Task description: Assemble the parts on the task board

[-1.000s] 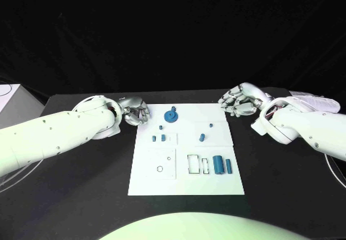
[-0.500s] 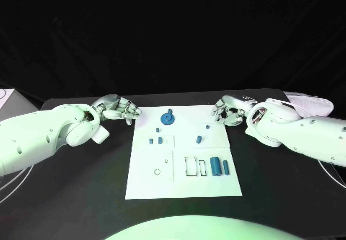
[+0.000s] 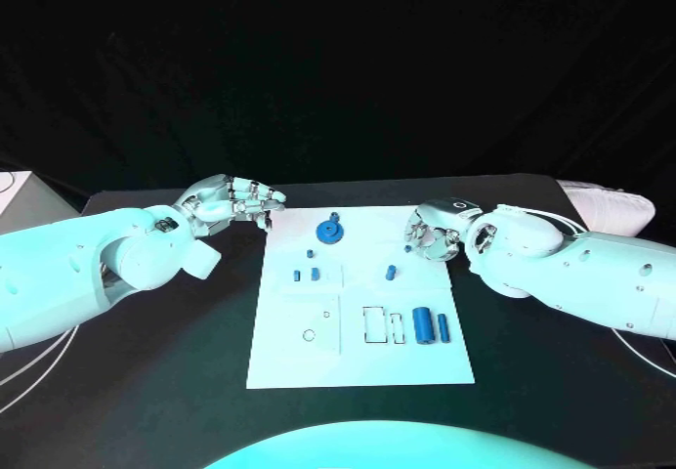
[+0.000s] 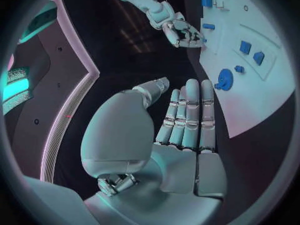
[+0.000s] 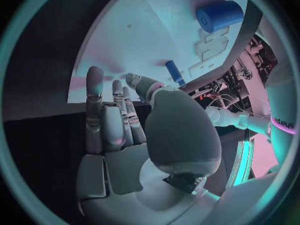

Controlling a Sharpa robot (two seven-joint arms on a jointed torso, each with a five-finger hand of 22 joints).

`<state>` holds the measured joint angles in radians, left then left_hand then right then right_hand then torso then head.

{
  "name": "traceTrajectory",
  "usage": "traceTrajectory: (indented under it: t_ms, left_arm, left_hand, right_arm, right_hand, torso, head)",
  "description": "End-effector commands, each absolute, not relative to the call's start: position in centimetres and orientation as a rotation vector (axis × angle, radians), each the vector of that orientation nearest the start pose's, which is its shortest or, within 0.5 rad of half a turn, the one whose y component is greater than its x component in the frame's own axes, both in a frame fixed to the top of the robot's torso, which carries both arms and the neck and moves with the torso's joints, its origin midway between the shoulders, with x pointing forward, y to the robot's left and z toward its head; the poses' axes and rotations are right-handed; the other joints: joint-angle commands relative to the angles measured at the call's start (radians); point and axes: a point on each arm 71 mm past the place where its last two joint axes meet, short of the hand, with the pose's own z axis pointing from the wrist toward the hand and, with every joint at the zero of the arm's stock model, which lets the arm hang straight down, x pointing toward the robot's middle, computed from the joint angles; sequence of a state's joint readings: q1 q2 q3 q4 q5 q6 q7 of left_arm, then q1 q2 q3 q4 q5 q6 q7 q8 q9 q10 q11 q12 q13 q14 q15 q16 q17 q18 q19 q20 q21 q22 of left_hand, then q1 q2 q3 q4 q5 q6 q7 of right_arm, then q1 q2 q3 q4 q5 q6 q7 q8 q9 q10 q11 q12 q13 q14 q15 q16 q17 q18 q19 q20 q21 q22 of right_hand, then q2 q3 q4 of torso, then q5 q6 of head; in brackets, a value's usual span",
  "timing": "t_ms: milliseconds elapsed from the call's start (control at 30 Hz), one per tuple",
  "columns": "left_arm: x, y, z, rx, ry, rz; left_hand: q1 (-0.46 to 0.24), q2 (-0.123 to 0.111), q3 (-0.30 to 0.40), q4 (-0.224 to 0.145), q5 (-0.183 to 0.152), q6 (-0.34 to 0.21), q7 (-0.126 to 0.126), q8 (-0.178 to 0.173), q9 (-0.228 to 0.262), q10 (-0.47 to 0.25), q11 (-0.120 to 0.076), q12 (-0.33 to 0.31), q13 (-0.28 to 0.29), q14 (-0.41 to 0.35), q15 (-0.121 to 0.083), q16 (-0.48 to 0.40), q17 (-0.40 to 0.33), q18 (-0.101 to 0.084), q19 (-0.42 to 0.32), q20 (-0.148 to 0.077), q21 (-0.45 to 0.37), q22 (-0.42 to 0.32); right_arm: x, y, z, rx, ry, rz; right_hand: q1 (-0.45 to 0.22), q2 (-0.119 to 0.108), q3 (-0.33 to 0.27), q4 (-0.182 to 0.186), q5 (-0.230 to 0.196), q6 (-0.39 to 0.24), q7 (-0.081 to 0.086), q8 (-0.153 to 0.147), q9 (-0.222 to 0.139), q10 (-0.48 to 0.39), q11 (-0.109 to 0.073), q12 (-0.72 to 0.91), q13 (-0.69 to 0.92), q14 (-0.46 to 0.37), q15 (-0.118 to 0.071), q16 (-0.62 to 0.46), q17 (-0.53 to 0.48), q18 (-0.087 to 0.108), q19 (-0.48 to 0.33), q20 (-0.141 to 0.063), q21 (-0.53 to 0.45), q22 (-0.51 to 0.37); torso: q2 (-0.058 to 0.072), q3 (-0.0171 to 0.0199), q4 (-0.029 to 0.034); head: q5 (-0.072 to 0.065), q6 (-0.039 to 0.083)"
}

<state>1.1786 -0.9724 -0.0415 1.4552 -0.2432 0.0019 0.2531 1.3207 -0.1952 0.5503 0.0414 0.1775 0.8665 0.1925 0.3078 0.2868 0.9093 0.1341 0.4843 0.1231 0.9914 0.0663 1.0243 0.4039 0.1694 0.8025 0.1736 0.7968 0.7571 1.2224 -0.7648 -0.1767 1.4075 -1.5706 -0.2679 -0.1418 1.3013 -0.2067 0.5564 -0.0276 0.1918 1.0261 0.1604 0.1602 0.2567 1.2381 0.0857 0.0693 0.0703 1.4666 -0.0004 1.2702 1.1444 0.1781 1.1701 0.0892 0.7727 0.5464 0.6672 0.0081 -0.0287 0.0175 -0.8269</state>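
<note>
Both hands have moved since a second ago: the left hand now sits higher, off the board's far left corner, and the right hand has come down from the far right corner to the board's right edge. The board itself lies flat in the middle of the black table, its parts unmoved.

Seen from its own wrist, the left hand is flat and empty, fingers straight and side by side, thumb lying alongside, held over bare table just off the board's edge. The right hand is likewise empty, one finger bent in and the others extended, thumb raised beside them; its fingertips reach over the board's edge.

On the board, a gear lies near the far end between the two hands. Several small blue pieces sit mid-board, and a cylinder with a thinner peg beside it lies toward the near right.
</note>
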Motion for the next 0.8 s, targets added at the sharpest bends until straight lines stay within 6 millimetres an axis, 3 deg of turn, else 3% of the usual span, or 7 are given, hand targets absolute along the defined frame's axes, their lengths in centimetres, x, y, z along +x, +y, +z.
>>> traceTrajectory:
  t_ms: [33, 367, 467, 800]
  left_arm:
    - [48.1, 27.3, -19.4, -0.949, 1.677, -1.565]
    - [48.2, 27.5, -19.4, -0.958, 1.672, -1.562]
    - [48.2, 27.5, -19.5, -0.959, 1.675, -1.562]
    - [48.2, 27.3, -19.5, -0.959, 1.680, -1.562]
  left_hand:
    - [-0.009, 0.001, -0.006, -0.002, 0.002, -0.007, 0.001, 0.004, 0.001, -0.007, 0.002, -0.006, -0.002, 0.000, 0.002, -0.005, -0.001, 0.014, 0.008, 0.000, -0.003, -0.001]
    - [-0.008, 0.001, -0.007, -0.001, 0.002, -0.007, 0.002, 0.004, 0.001, -0.008, 0.002, -0.006, -0.002, 0.000, 0.002, -0.006, -0.001, 0.014, 0.009, 0.000, -0.007, -0.004]
    - [-0.007, 0.002, -0.007, -0.001, 0.002, -0.007, 0.003, 0.004, 0.001, -0.008, 0.003, -0.006, -0.002, 0.000, 0.002, -0.006, -0.001, 0.014, 0.010, 0.000, -0.008, -0.005]
    - [-0.002, 0.006, -0.008, 0.001, 0.003, -0.009, 0.005, 0.004, 0.001, -0.010, 0.004, -0.008, -0.004, -0.002, 0.003, -0.009, -0.001, 0.014, 0.015, 0.000, -0.016, -0.012]
  right_arm:
    - [49.0, -19.4, -23.2, -0.359, 1.759, 0.420]
    - [48.0, -18.0, -23.5, -0.390, 1.777, 0.440]
    - [47.9, -17.8, -23.7, -0.403, 1.780, 0.428]
    - [47.9, -17.8, -24.4, -0.422, 1.785, 0.389]
  right_hand:
    - [-0.005, -0.009, 0.006, 0.001, -0.002, -0.002, -0.003, -0.006, 0.002, 0.000, 0.000, -0.005, 0.001, 0.045, 0.003, 0.010, 0.008, -0.003, 0.012, 0.001, 0.012, 0.010]
    - [-0.008, -0.013, 0.009, 0.005, 0.000, -0.002, -0.002, -0.007, 0.003, -0.001, 0.001, -0.005, 0.001, 0.047, 0.004, 0.025, 0.024, -0.007, 0.022, 0.001, 0.029, 0.032]
    - [-0.006, -0.013, 0.012, 0.006, 0.000, 0.003, -0.002, -0.005, 0.006, 0.000, 0.000, -0.004, 0.002, 0.047, 0.003, 0.033, 0.030, -0.009, 0.029, 0.003, 0.042, 0.048]
    - [-0.001, -0.014, 0.021, 0.006, -0.002, 0.017, -0.001, 0.002, 0.013, -0.003, 0.001, -0.005, 0.002, 0.043, 0.003, 0.042, 0.034, -0.010, 0.030, 0.005, 0.049, 0.058]
  torso:
    - [0.000, 0.0009, -0.0008]
    - [-0.001, 0.0027, -0.0015]
    - [-0.001, 0.0019, -0.0020]
    - [0.000, 0.0042, -0.0008]
  head:
    - [0.000, -0.003]
    - [-0.004, -0.007]
    - [-0.006, -0.007]
    - [-0.012, -0.008]
